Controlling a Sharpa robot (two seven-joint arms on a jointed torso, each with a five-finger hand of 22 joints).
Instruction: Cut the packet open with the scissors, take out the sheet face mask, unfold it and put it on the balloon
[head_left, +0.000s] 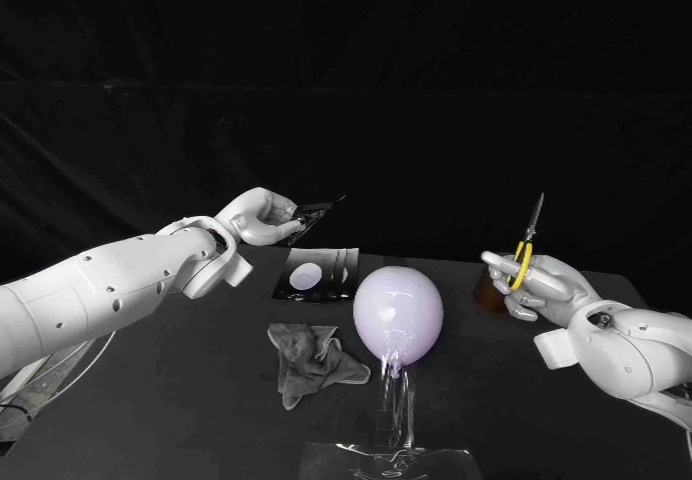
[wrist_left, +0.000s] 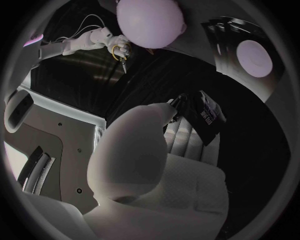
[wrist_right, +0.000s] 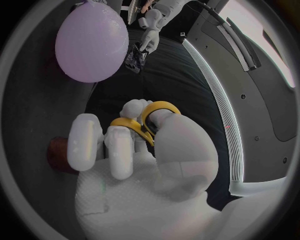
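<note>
My left hand (head_left: 260, 215) is raised at the left and pinches a small dark packet (head_left: 319, 211) at its edge; the packet (wrist_left: 204, 115) sticks out past the fingers of that hand (wrist_left: 145, 150). My right hand (head_left: 542, 286) holds the yellow-handled scissors (head_left: 525, 243) upright at the right, blades closed and pointing up. Its fingers are through the yellow loops (wrist_right: 147, 121). The pale lilac balloon (head_left: 397, 312) stands on a clear stem between the hands. The scissors are well apart from the packet.
A flat black packet with a white oval (head_left: 317, 273) lies behind the balloon. A crumpled grey sheet or cloth (head_left: 309, 360) lies left of the stem. A brown object (head_left: 490, 295) stands by my right hand. The stand's clear base (head_left: 389, 462) is at the front.
</note>
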